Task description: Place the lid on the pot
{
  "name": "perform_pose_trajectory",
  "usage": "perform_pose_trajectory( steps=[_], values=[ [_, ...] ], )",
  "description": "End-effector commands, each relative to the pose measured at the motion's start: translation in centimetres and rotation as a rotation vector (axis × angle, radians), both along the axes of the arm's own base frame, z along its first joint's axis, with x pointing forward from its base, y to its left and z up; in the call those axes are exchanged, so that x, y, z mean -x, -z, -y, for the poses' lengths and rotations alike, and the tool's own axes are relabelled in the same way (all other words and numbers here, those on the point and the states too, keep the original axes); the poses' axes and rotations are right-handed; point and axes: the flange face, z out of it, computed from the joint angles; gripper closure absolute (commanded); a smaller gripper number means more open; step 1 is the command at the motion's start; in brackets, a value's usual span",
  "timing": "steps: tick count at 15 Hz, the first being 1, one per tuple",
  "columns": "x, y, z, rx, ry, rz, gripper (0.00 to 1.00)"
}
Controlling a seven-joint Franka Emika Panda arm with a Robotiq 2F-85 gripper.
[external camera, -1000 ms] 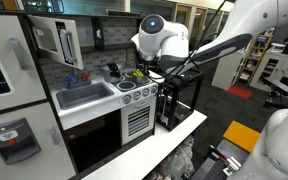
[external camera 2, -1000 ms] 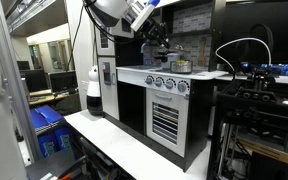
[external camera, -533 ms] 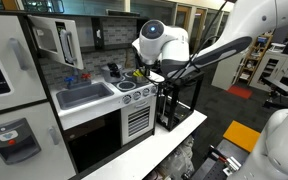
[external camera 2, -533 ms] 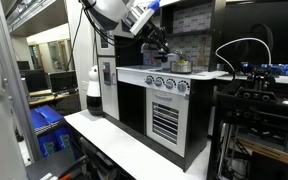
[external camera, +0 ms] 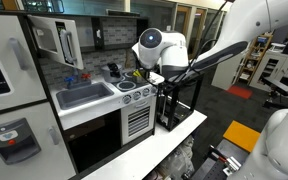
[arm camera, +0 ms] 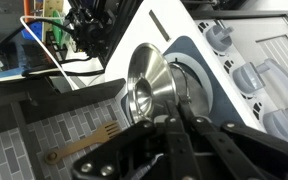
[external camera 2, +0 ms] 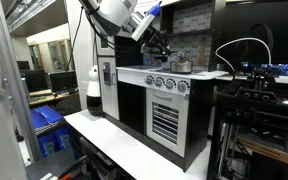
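Note:
In the wrist view my gripper is shut on the lid, a small round silver metal lid that I see edge-on, tilted, above the toy stove top. In both exterior views the gripper hangs over the stove at the back of the toy kitchen. The pot, small, low and silver, stands on the stove just beside the gripper. A bit of yellow shows at the pot under the arm. In the wrist view the lid and fingers hide part of the pot.
A taller silver and dark vessel stands on the back of the stove. The grey sink lies beside it. Stove knobs line the front edge. A wooden fork lies on the brick-patterned back wall. A black frame stands next to the kitchen.
The arm has shifted a little toward the stove with the lid still held. The pot and the other things have not moved.

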Motion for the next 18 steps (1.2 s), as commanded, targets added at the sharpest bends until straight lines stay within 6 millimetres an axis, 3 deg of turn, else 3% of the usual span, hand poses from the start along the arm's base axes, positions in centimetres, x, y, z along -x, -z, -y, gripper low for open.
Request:
perform_pose_trajectory(
  steps=[1, 10, 18],
  values=[
    [-1.3, 1.2, -0.1, 0.003, -0.009, 0.011, 0.98],
    [-3.6, 2.0, -1.5, 0.031, -0.051, 0.043, 0.98],
    [-4.1, 2.5, -2.0, 0.037, -0.059, 0.037, 0.98]
  ],
)
